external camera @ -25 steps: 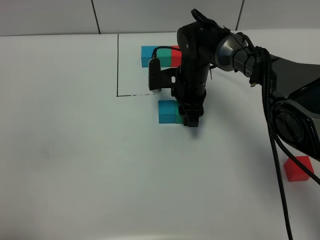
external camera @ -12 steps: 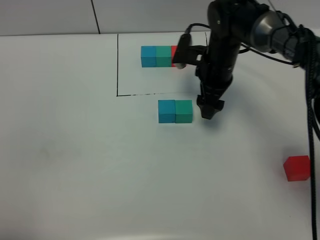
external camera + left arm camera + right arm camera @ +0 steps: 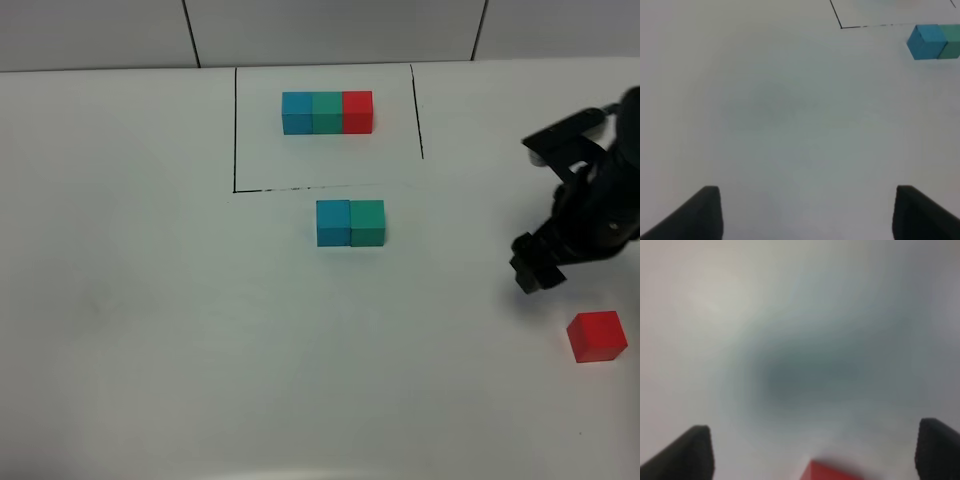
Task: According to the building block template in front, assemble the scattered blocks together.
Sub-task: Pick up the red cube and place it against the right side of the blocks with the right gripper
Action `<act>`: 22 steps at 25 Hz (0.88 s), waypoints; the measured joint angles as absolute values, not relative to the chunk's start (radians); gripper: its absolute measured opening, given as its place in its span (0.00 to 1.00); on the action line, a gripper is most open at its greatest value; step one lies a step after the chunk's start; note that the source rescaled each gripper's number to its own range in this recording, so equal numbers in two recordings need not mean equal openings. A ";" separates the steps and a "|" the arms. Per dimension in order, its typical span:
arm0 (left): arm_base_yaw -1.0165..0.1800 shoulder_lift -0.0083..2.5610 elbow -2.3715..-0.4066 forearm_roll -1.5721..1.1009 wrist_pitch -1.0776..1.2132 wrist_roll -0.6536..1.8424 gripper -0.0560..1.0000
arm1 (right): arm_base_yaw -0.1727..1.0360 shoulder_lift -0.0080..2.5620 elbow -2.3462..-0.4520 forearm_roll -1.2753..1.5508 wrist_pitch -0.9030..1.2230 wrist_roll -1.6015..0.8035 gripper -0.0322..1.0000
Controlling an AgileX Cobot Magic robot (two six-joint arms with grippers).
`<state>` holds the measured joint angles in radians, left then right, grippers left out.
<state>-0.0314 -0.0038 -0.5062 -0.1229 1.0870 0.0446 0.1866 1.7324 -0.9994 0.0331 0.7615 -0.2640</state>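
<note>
Right gripper (image 3: 530, 272): a second ago I had it down at the teal-green cube (image 3: 368, 222); now it sits far over on the right of the table (image 3: 150, 300), near the red cube (image 3: 597, 336) and not touching it.
Right pincer state: in the wrist view its fingers stand wide apart with nothing clamped. A blurred red corner shows low between them.
Left gripper (image 3: 810, 212): out of the high view. From its own camera I see both fingers well apart over bare table, holding nothing.
Pair: the blue cube (image 3: 333, 222) and the teal-green cube touch side by side, blue on the left, in the same spot as before. The arm no longer covers them.
Pair position: just in front of the black outline (image 3: 235, 130), outside it.
Red cube: alone near the right edge, well apart from the pair, where it lay a second ago.
Template row (image 3: 327, 111): blue, teal-green and red, tight together inside the outline at the back of the table. I can now see all three.
Outline: thin drawn lines on the left, front and right of the template row.
</note>
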 joint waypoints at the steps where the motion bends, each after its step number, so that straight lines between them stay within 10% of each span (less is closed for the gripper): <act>1: -0.031 -0.004 -0.506 -0.123 1.087 0.045 0.66 | 0.169 1.703 -0.960 0.033 0.749 -0.237 0.72; 22: -0.031 -0.004 -0.506 -0.123 1.087 0.045 0.66 | 0.041 1.696 -0.686 0.144 0.497 -0.167 0.62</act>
